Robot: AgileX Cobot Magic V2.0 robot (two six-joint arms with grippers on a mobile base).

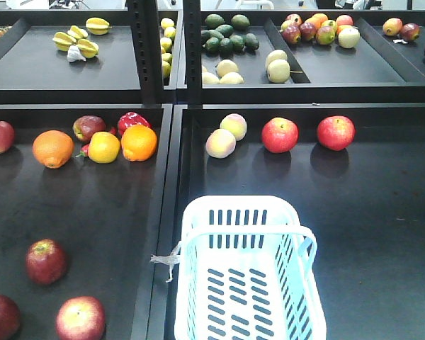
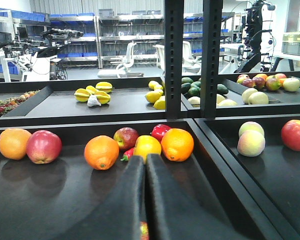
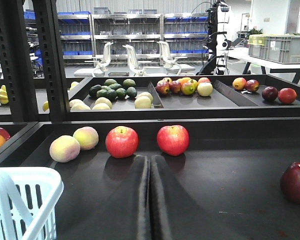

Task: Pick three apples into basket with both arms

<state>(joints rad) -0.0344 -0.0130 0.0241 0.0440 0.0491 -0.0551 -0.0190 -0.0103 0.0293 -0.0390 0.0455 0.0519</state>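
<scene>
Worry: left end effector (image 2: 144,159) and right end effector (image 3: 150,159) both look clenched empty, so I could knock the apples (image 1: 46,261) rolling instead of grabbing.

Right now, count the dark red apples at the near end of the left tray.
3 apples, all in the front view's lower left: one farthest back, one cut by the left edge, one at the bottom edge. More may lie out of frame.
</scene>
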